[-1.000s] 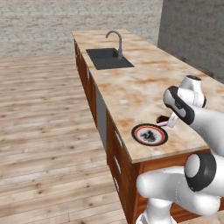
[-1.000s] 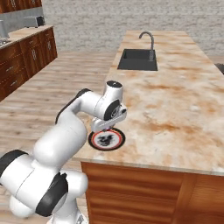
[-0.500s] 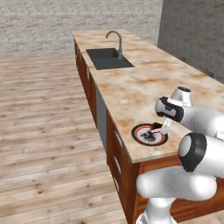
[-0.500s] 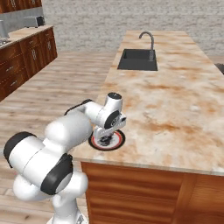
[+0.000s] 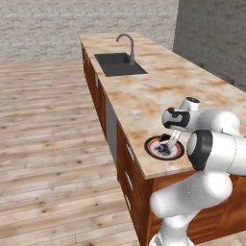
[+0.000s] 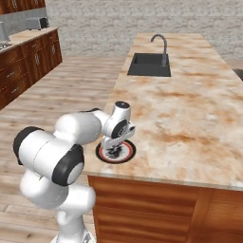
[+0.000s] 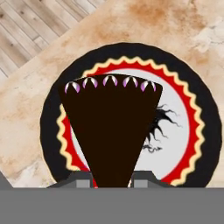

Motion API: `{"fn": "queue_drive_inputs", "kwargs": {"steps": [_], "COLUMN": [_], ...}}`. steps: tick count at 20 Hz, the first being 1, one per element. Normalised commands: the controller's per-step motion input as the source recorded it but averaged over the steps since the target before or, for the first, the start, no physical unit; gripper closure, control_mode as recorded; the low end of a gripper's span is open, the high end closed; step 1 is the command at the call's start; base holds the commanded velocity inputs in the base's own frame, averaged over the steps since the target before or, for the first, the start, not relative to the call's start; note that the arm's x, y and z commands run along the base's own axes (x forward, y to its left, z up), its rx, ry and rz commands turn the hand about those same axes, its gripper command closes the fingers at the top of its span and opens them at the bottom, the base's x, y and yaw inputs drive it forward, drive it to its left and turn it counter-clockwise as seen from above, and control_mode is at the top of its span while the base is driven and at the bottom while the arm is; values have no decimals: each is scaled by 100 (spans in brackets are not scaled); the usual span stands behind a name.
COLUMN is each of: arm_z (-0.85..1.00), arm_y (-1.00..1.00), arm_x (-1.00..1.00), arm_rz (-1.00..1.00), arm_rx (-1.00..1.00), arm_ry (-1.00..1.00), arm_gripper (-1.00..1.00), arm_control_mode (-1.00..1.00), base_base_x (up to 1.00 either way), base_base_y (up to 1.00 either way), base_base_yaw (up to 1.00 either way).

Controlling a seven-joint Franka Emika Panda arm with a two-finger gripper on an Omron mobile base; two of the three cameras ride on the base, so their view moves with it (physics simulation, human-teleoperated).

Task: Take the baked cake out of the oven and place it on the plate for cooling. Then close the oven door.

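The cake (image 7: 111,127) is a dark brown wedge with pink-and-white dots along its wide edge. My gripper (image 7: 111,179) is shut on its narrow end, just above the plate (image 7: 205,118). The wedge covers the left and middle of the plate's pale centre. In the base views my gripper (image 5: 168,141) (image 6: 114,142) points down over the plate (image 5: 153,142) (image 6: 124,156), which lies near the front edge of the island counter (image 5: 144,96). The oven and the oven door are out of view.
A black sink with a curved faucet (image 5: 119,63) (image 6: 149,65) is set in the far end of the counter. Wooden floor lies to the left of the island. Dark wood cabinets (image 6: 23,61) stand across the room on the left.
The hand with the cake has come down and toward the counter's front edge, ending low over the plate. The arm's elbow has folded closer in.
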Motion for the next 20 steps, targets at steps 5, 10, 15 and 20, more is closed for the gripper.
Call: {"fn": "queue_drive_inputs", "kwargs": {"steps": [5,10,15,20], "arm_z": [-3,-19,-27,-22], "arm_y": [0,0,0,0], "arm_x": [7,0,0,0], "arm_rz": [0,0,0,0], "arm_rx": [0,0,0,0], "arm_ry": [2,4,3,3], "arm_gripper": [100,100,100,100], "arm_control_mode": [-100,-100,-100,-100], "base_base_x": [0,0,0,0], "base_base_y": [0,0,0,0], "base_base_yaw": [0,0,0,0]}}
